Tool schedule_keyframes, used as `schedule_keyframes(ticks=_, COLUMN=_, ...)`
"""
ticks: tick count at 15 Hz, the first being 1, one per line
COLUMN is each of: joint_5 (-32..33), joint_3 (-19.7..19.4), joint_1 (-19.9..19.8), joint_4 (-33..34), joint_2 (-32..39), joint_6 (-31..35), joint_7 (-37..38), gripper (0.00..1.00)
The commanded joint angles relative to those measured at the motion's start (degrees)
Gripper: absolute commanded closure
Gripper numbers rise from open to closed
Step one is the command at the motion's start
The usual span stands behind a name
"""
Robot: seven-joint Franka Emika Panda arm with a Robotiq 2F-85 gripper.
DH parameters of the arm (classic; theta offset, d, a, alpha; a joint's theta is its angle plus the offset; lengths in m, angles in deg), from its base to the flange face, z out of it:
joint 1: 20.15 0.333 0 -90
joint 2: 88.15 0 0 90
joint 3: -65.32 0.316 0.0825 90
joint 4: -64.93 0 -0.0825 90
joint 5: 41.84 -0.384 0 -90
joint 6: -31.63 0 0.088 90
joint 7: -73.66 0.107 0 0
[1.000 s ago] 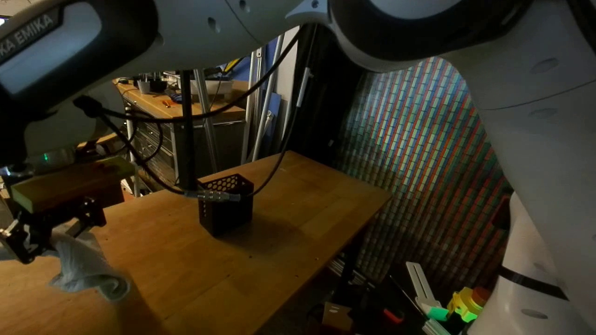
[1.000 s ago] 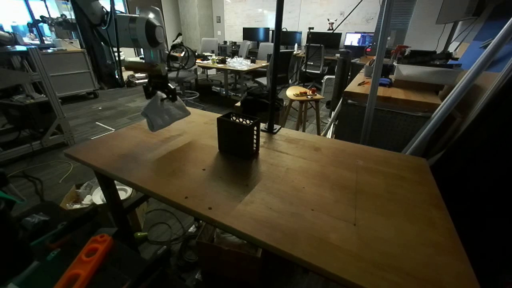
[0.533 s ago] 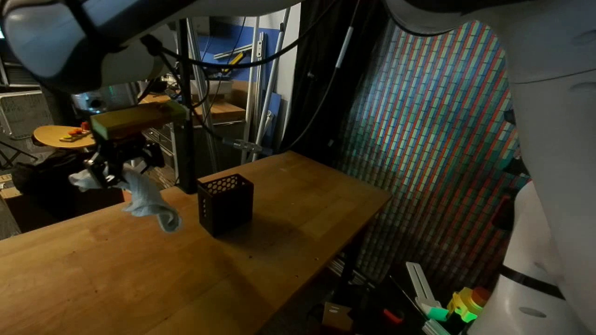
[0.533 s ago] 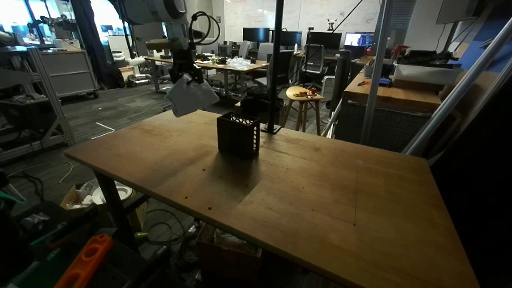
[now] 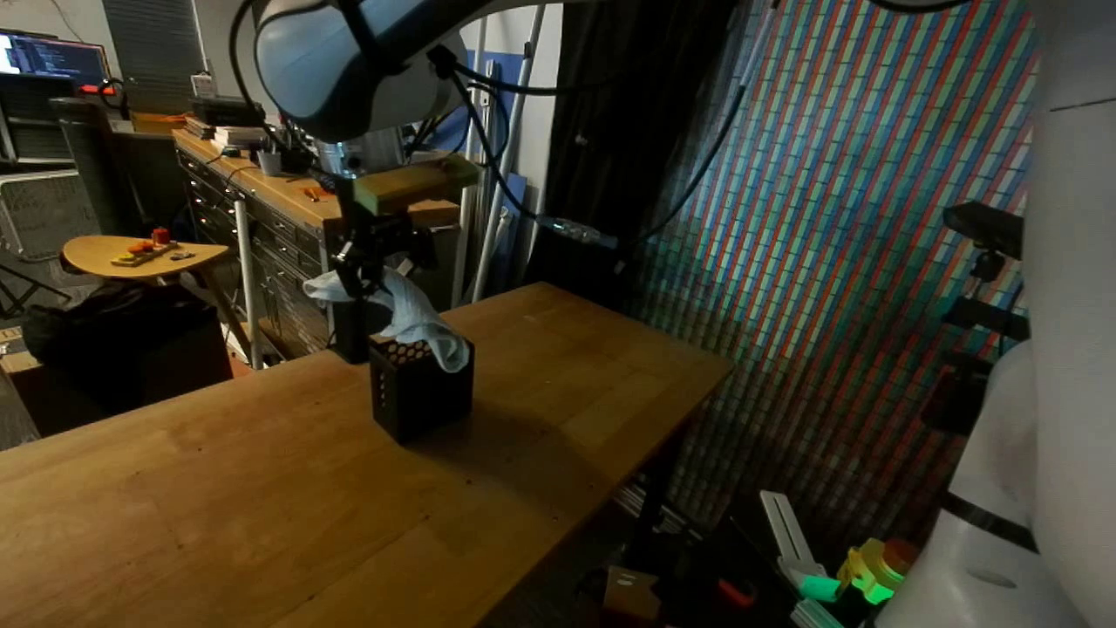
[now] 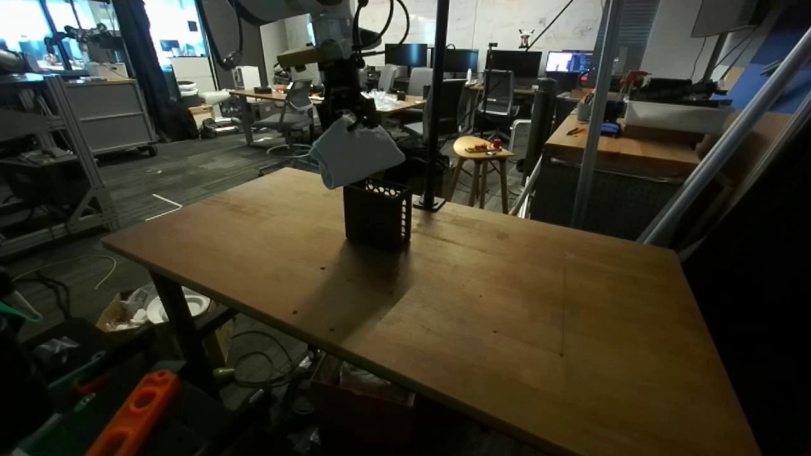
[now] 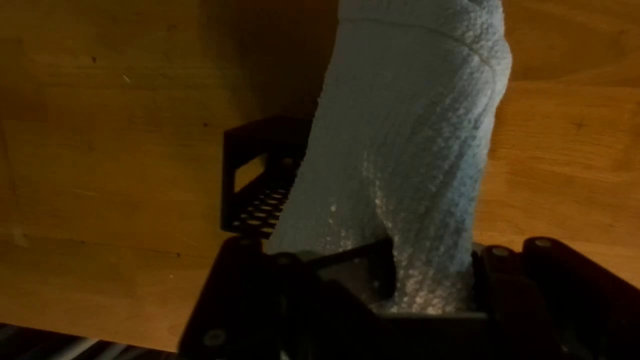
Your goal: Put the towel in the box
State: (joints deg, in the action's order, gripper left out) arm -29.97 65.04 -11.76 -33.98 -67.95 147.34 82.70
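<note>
The towel (image 5: pixel 417 316) is pale blue-grey and hangs bunched from my gripper (image 5: pixel 377 277). It also shows in the other views (image 6: pixel 356 153) (image 7: pixel 400 135). My gripper is shut on the towel, with its fingers (image 7: pixel 432 275) on either side of the fabric in the wrist view. The box (image 5: pixel 423 403) is black, open-topped, with perforated sides, and stands upright on the table; it shows in both exterior views (image 6: pixel 377 216). The towel hangs above the box, its lower end overlapping the rim in view. In the wrist view the towel hides much of the box (image 7: pixel 257 137).
The wooden table (image 5: pixel 261 497) carries the box. A black post (image 6: pixel 437 126) rises from the table's edge close behind the box. A stool (image 6: pixel 475 149) and a workbench (image 6: pixel 633 145) stand beyond the table. A cable (image 5: pixel 575 231) hangs from the arm.
My gripper has carried the towel from beside the box to above it, moving right in both exterior views. The grip has stayed shut on the towel. The box has not moved.
</note>
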Motion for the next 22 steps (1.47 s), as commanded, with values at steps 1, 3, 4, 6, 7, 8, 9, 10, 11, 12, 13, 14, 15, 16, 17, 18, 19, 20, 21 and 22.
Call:
schedule_keyframes(ticks=1, joint_5=1.2, joint_3=-0.1, joint_1=-2.3, joint_4=-3.3, joint_2=-2.7, joint_6=2.0, joint_7=-2.5, gripper=1.00)
schedule_keyframes(ticks=3, joint_5=1.1, joint_3=-0.1, joint_1=-3.4, joint_4=-2.9, joint_2=-2.0, joint_6=3.0, joint_7=-3.7, gripper=1.00)
schedule_keyframes(ticks=4, joint_5=1.1, joint_3=-0.2, joint_1=-3.8, joint_4=-2.7, joint_2=-1.7, joint_6=3.4, joint_7=-4.1, gripper=1.00)
schedule_keyframes(ticks=6, joint_5=0.5, joint_3=-0.2, joint_1=-4.7, joint_4=-2.2, joint_2=-0.7, joint_6=4.8, joint_7=-5.0, gripper=1.00)
schedule_keyframes(ticks=7, joint_5=0.1, joint_3=-0.1, joint_1=-5.0, joint_4=-2.0, joint_2=-0.2, joint_6=5.8, joint_7=-5.4, gripper=1.00)
schedule_keyframes(ticks=8, joint_5=-0.2, joint_3=-0.1, joint_1=-5.3, joint_4=-1.9, joint_2=0.3, joint_6=6.3, joint_7=-5.7, gripper=1.00)
schedule_keyframes(ticks=9, joint_5=-0.6, joint_3=0.0, joint_1=-5.6, joint_4=-1.9, joint_2=0.9, joint_6=7.1, joint_7=-5.9, gripper=1.00)
schedule_keyframes(ticks=10, joint_5=-1.0, joint_3=0.1, joint_1=-5.7, joint_4=-1.9, joint_2=1.5, joint_6=7.6, joint_7=-6.1, gripper=1.00)
schedule_keyframes(ticks=11, joint_5=-1.7, joint_3=0.3, joint_1=-5.9, joint_4=-2.0, joint_2=2.2, joint_6=8.5, joint_7=-6.2, gripper=1.00)
schedule_keyframes(ticks=12, joint_5=-2.4, joint_3=0.5, joint_1=-6.0, joint_4=-1.9, joint_2=3.0, joint_6=9.2, joint_7=-6.2, gripper=1.00)
schedule_keyframes(ticks=13, joint_5=-3.3, joint_3=0.8, joint_1=-6.0, joint_4=-2.0, joint_2=3.7, joint_6=10.2, joint_7=-6.3, gripper=1.00)
schedule_keyframes(ticks=14, joint_5=-4.4, joint_3=1.0, joint_1=-6.1, joint_4=-2.1, joint_2=4.5, joint_6=11.0, joint_7=-6.5, gripper=1.00)
schedule_keyframes(ticks=15, joint_5=-5.3, joint_3=1.2, joint_1=-6.1, joint_4=-2.1, joint_2=5.2, joint_6=11.7, joint_7=-6.7, gripper=1.00)
schedule_keyframes(ticks=16, joint_5=-6.3, joint_3=1.4, joint_1=-6.2, joint_4=-2.2, joint_2=5.9, joint_6=12.5, joint_7=-7.0, gripper=1.00)
schedule_keyframes(ticks=17, joint_5=-7.3, joint_3=1.7, joint_1=-6.3, joint_4=-2.3, joint_2=6.6, joint_6=12.9, joint_7=-7.4, gripper=1.00)
schedule_keyframes(ticks=18, joint_5=-8.1, joint_3=1.9, joint_1=-6.3, joint_4=-2.4, joint_2=7.3, joint_6=13.5, joint_7=-7.9, gripper=1.00)
schedule_keyframes(ticks=19, joint_5=-9.0, joint_3=2.2, joint_1=-6.4, joint_4=-2.7, joint_2=7.8, joint_6=14.0, joint_7=-8.3, gripper=1.00)
schedule_keyframes(ticks=20, joint_5=-9.9, joint_3=2.5, joint_1=-6.5, joint_4=-2.9, joint_2=8.3, joint_6=14.6, joint_7=-8.7, gripper=1.00)
schedule_keyframes(ticks=21, joint_5=-10.6, joint_3=2.7, joint_1=-6.6, joint_4=-3.0, joint_2=8.9, joint_6=15.0, joint_7=-9.1, gripper=1.00)
schedule_keyframes(ticks=22, joint_5=-11.3, joint_3=3.0, joint_1=-6.7, joint_4=-3.2, joint_2=9.3, joint_6=15.4, joint_7=-9.7, gripper=1.00)
